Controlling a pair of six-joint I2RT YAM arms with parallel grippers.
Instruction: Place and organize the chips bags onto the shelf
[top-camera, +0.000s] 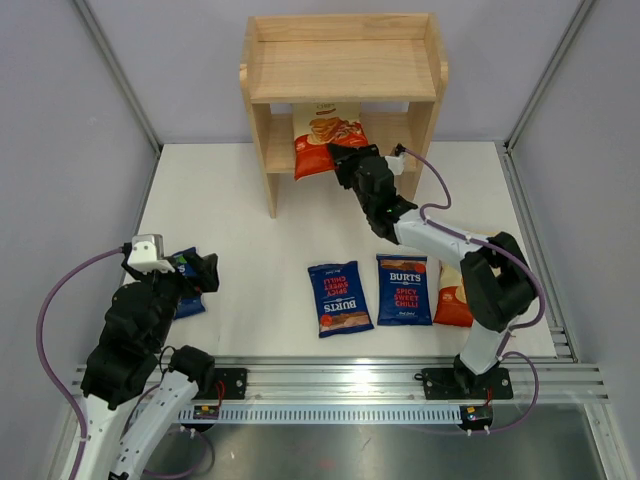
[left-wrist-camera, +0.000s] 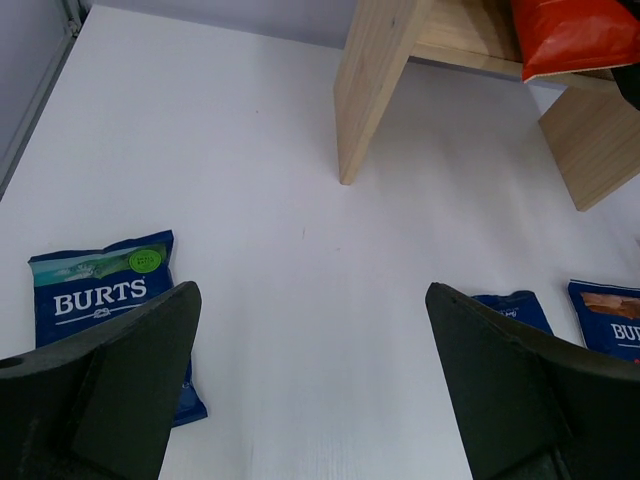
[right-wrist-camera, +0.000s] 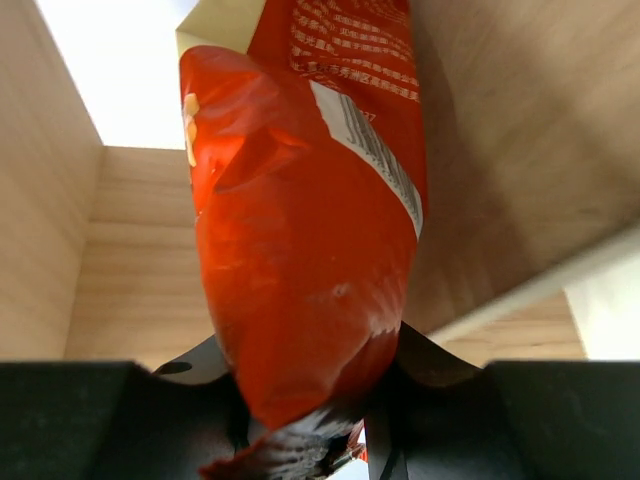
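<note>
The wooden shelf (top-camera: 343, 70) stands at the back of the table. My right gripper (top-camera: 345, 160) is shut on the lower end of a cream-and-red-orange chips bag (top-camera: 325, 140), which reaches into the shelf's lower tier. In the right wrist view that bag (right-wrist-camera: 300, 250) fills the space between the jaws of the right gripper (right-wrist-camera: 305, 370). My left gripper (top-camera: 195, 272) is open and empty, hovering over bare table (left-wrist-camera: 310, 330) beside a blue-green Burts bag (left-wrist-camera: 100, 290). Two dark blue Burts bags (top-camera: 339, 298) (top-camera: 404, 289) lie flat at centre front. Another red-orange bag (top-camera: 452, 295) is partly hidden behind the right arm.
The shelf's left leg (left-wrist-camera: 375, 80) stands on the white table ahead of the left gripper. Grey walls and metal frame posts (top-camera: 120, 75) close in the table on three sides. A rail (top-camera: 340, 385) runs along the near edge.
</note>
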